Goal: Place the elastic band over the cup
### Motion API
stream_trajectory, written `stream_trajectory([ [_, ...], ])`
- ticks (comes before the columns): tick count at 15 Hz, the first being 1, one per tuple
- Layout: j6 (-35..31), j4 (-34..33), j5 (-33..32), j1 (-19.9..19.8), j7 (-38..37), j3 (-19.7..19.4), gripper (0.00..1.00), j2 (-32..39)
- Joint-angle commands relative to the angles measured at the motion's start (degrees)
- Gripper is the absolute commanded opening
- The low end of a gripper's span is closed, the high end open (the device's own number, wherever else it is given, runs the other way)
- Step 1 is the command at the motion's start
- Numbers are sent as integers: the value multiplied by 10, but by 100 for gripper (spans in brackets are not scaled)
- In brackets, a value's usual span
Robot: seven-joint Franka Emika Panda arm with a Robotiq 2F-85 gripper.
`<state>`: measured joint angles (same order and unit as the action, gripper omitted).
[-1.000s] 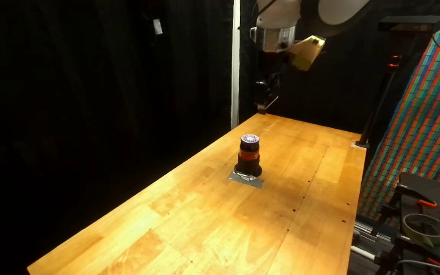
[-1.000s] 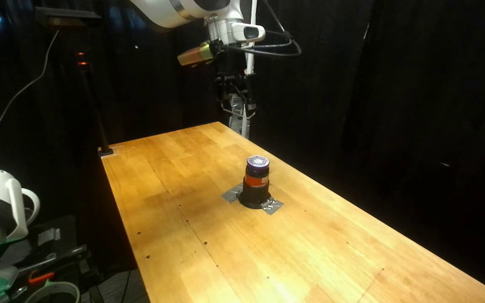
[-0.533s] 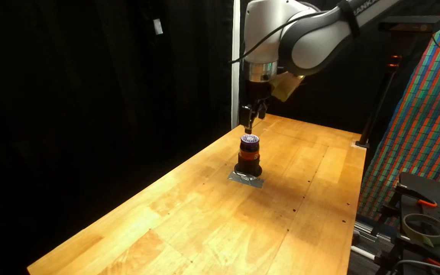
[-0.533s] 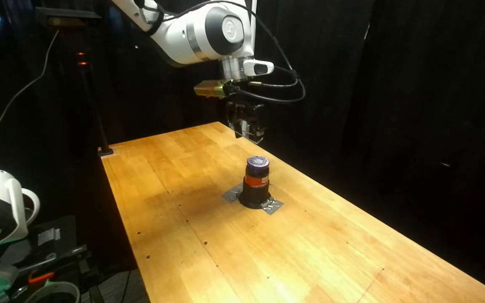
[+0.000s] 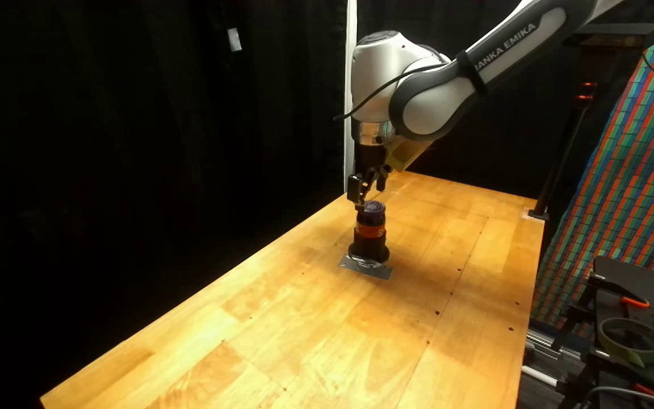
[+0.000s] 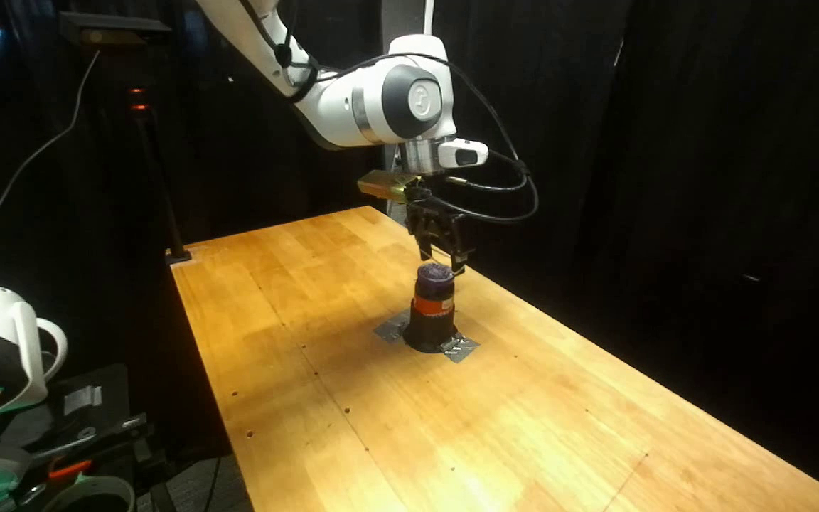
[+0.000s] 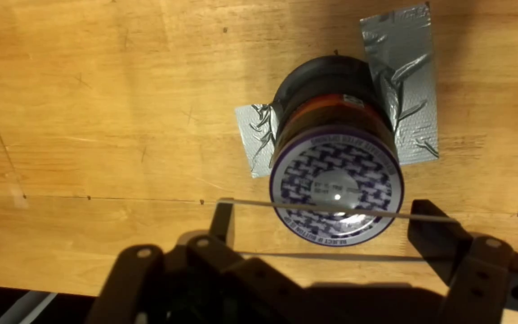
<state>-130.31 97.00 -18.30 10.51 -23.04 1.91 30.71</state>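
The cup (image 7: 335, 166) is a dark upright cylinder with an orange section and a purple-and-white patterned lid. It stands on the wooden table in both exterior views (image 5: 370, 232) (image 6: 433, 306). My gripper (image 7: 328, 213) is open, its two fingers spread wide. The thin tan elastic band (image 7: 326, 209) is stretched around both fingertips, with one strand crossing in front of the lid in the wrist view. A second, darker strand runs lower between the fingers. In both exterior views the fingertips (image 5: 369, 199) (image 6: 442, 263) are close to the lid, at its top edge. Contact cannot be told.
Grey tape strips (image 7: 409, 81) hold the cup's base to the wooden table (image 5: 315, 329). A dark pole with a camera (image 6: 161, 192) stands at a table corner. A side cart holds a tape roll (image 5: 631, 341). Dark curtains hang behind.
The arm has come down and toward the cup, from high above the table's far end to the lid's height. The band stays stretched on the fingers. The cup has not moved.
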Motion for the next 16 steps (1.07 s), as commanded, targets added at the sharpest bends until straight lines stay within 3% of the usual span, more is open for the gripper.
stream_trajectory([
  [1,1,-60,20,11,-1,-19,100,44],
  [9,42,-100,70,2,20,-20,100,82],
  [16,112,-48,135,-21,81,-5,100,15],
])
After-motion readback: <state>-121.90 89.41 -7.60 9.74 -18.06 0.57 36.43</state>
